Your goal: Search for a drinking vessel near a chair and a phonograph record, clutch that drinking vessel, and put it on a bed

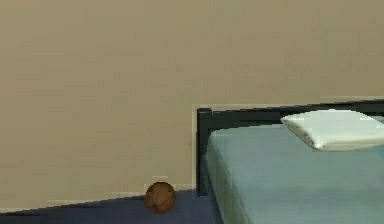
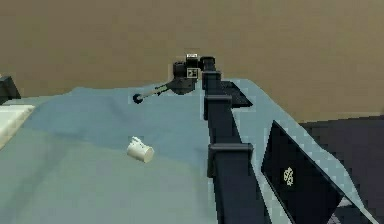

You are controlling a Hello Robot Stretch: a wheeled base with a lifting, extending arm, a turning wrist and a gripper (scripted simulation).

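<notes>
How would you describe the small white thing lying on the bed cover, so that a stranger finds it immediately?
Look at the bed with the blue-grey cover. On the cover, between the white pillow and the robot's dark arm, a small white cup lies on its side. It alone is small and rounded; the pillow is far bigger and soft-edged.

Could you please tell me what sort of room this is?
Most likely a bedroom: a bed with a dark frame and blue-grey cover, a white pillow at its head, and a brown ball on the floor beside it.
</notes>
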